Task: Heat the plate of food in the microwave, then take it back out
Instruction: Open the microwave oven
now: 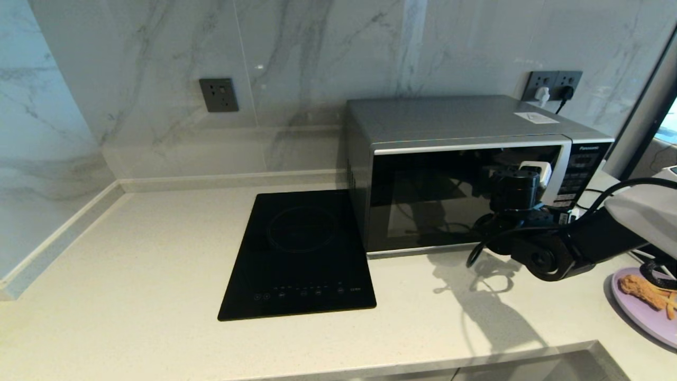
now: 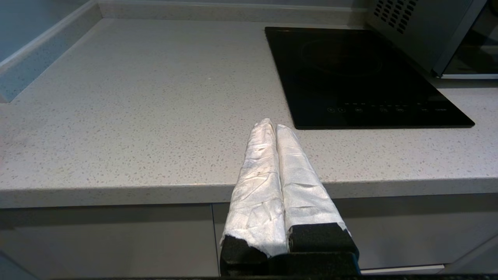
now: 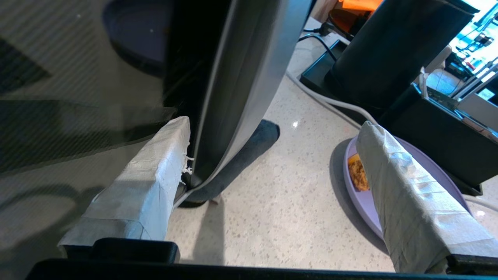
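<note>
- Two arms belong to this rig, but only the right one is at work: the right pincer (image 3: 272, 155) is up at the front of the microwave (image 1: 455, 174), by the door's handle side, next to the button panel (image 1: 579, 172).
- It stands released, its wrapped fingers (image 3: 148, 182) spread wide; one lies against the dark glass door, just inside the curved silver handle strip (image 3: 233, 97), the other hangs over the plate, and the handle sits in the gap between them.
- The left pincer (image 2: 272, 128) is parked with its fingers pressed together, clenched on nothing, out past the tabletop (image 1: 132, 254) edge and well apart from the microwave, on the far side of the induction hob (image 1: 301, 254).
- The plate of food (image 1: 648, 304) rests on the tabletop just beside the microwave, in front of its panel end, with the chicken piece and fries on it.
- My reading: the door appears closed or barely ajar, so the step in hand is opening it, and the plate has not yet gone in.
- Next, the fingers need to close on or hook behind the handle strip, then pull along the door's swing, away from the microwave, without sweeping the plate nearby.
</note>
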### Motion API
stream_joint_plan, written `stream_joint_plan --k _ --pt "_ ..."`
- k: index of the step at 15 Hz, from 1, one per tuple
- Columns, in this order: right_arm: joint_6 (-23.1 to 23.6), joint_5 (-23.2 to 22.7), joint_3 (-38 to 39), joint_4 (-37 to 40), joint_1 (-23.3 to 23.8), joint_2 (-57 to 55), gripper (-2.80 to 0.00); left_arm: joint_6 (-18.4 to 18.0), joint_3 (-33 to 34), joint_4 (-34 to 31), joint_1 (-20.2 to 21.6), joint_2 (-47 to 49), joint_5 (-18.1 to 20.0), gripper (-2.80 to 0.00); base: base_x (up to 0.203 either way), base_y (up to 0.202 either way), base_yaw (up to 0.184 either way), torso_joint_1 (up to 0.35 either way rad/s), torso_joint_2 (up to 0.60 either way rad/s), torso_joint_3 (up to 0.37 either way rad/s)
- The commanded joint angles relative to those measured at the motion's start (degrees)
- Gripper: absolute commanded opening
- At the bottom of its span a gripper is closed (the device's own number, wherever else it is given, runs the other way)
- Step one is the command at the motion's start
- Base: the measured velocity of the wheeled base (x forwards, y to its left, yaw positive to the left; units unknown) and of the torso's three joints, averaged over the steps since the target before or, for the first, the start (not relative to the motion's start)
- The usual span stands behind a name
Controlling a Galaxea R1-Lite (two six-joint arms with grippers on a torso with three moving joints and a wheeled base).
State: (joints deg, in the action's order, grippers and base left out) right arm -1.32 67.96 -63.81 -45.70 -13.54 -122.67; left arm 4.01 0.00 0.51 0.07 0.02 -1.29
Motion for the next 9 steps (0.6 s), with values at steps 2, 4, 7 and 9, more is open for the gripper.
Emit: stream_joint_plan --k 2,4,7,9 --pt "0.09 0.49 0.08 -0.09 1.06 0.85 0.00 0.10 0.00 0.02 0.01 0.06 -0.03 -2.80 0.000 0.000 0.000 0.000 0.00 0.000" --pt "0.36 0.15 0.08 -0.09 1.76 0.64 0.00 0.12 0.00 0.02 0.01 0.06 -0.03 -2.80 0.000 0.000 0.000 0.000 0.00 0.000" --pt "0.36 0.06 -0.18 -0.09 1.94 -0.29 0.00 0.03 0.00 0.02 0.01 0.06 -0.03 -2.80 0.000 0.000 0.000 0.000 0.00 0.000" --pt "0.18 0.06 0.08 -0.18 1.94 -0.55 0.00 0.11 0.00 0.02 0.01 0.06 -0.03 -2.80 0.000 0.000 0.000 0.000 0.00 0.000"
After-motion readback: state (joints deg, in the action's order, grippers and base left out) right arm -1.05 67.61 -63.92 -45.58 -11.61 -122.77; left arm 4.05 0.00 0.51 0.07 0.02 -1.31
